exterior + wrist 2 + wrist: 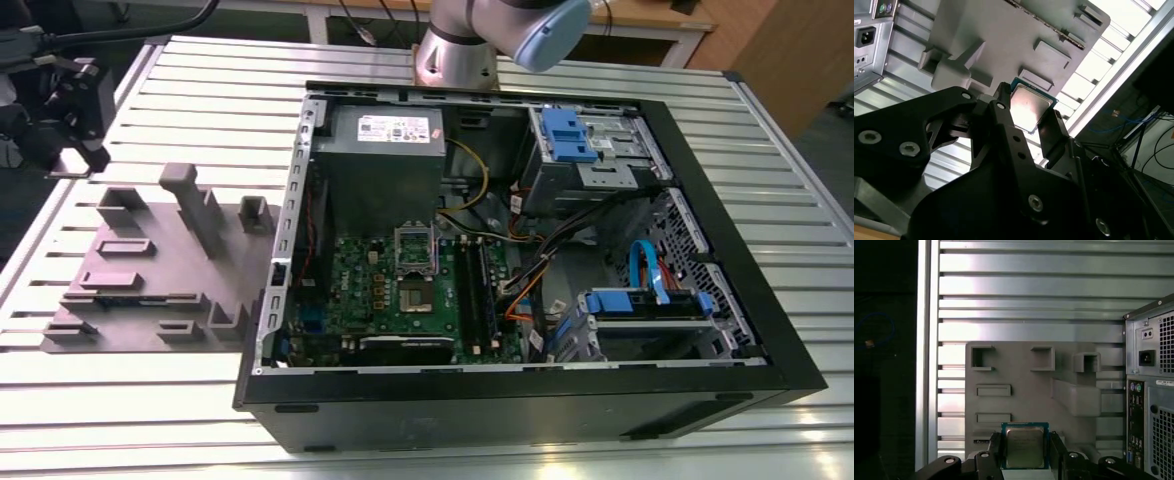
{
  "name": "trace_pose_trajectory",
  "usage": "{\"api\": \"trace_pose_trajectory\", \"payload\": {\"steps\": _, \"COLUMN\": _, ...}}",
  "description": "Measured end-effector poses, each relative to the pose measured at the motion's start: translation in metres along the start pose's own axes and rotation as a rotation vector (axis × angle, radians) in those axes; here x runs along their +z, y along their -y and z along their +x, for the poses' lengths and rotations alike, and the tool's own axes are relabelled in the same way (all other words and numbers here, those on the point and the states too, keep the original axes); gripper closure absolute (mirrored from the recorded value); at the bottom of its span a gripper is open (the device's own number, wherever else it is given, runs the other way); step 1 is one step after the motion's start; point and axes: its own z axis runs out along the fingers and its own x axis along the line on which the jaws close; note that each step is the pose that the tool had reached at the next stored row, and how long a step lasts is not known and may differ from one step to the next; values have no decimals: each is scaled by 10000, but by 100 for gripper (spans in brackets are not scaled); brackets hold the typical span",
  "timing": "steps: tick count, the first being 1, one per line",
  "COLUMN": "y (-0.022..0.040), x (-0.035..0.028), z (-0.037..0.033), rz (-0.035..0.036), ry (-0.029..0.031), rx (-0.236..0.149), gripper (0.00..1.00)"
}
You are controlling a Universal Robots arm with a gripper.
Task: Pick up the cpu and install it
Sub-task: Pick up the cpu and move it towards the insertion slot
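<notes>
Silver-grey metal-topped small square cpu [1025, 447]: clamped edge-on between the two fingers of the black tool [1025, 451] in the first wrist view, held in the air near a grey moulded holder tray [1019, 365]. Tray lies on the slatted aluminium tabletop [1029, 290], just beside the open black computer case [534, 250], on the exterior view's left.

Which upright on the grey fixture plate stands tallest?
The narrow slab near the plate's middle; the bracket toward the exterior view's left and the block toward its right are clearly shorter.
</notes>
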Motion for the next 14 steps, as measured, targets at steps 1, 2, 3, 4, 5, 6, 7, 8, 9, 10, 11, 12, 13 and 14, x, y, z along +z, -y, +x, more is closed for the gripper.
{"api": "trace_pose_trajectory", "payload": {"steps": 1, "y": 0, "x": 0, "z": -13, "rz": 0, "ry": 0, "rx": 0, "gripper": 53}}
{"api": "trace_pose_trajectory", "payload": {"steps": 2, "y": 0, "x": 0, "z": -27, "rz": 1, "ry": -1, "rx": -1, "gripper": 53}}
{"api": "trace_pose_trajectory", "payload": {"steps": 3, "y": 0, "x": 0, "z": -40, "rz": 1, "ry": 0, "rx": 0, "gripper": 53}}
{"api": "trace_pose_trajectory", "payload": {"steps": 4, "y": -1, "x": 1, "z": -53, "rz": 0, "ry": 0, "rx": 0, "gripper": 53}}
{"api": "trace_pose_trajectory", "payload": {"steps": 5, "y": -1, "x": 1, "z": -66, "rz": 0, "ry": 0, "rx": 0, "gripper": 53}}
{"api": "trace_pose_trajectory", "payload": {"steps": 6, "y": -1, "x": 1, "z": -80, "rz": 0, "ry": 0, "rx": 0, "gripper": 53}}
{"api": "trace_pose_trajectory", "payload": {"steps": 7, "y": -1, "x": 1, "z": -93, "rz": 0, "ry": 0, "rx": 0, "gripper": 53}}
{"api": "trace_pose_trajectory", "payload": {"steps": 8, "y": -1, "x": 1, "z": -104, "rz": 1, "ry": -1, "rx": 0, "gripper": 53}}
{"api": "trace_pose_trajectory", "payload": {"steps": 9, "y": -2, "x": 1, "z": -115, "rz": 1, "ry": -1, "rx": 0, "gripper": 53}}
{"api": "trace_pose_trajectory", "payload": {"steps": 10, "y": -2, "x": 2, "z": -127, "rz": 0, "ry": 0, "rx": 0, "gripper": 53}}
{"api": "trace_pose_trajectory", "payload": {"steps": 11, "y": -2, "x": 2, "z": -141, "rz": 0, "ry": 0, "rx": 0, "gripper": 53}}
{"api": "trace_pose_trajectory", "payload": {"steps": 12, "y": -2, "x": 2, "z": -156, "rz": 1, "ry": -1, "rx": 0, "gripper": 53}}
{"api": "trace_pose_trajectory", "payload": {"steps": 13, "y": -2, "x": 2, "z": -171, "rz": 0, "ry": 0, "rx": 0, "gripper": 53}}
{"api": "trace_pose_trajectory", "payload": {"steps": 14, "y": -2, "x": 3, "z": -187, "rz": 0, "ry": 0, "rx": 0, "gripper": 53}}
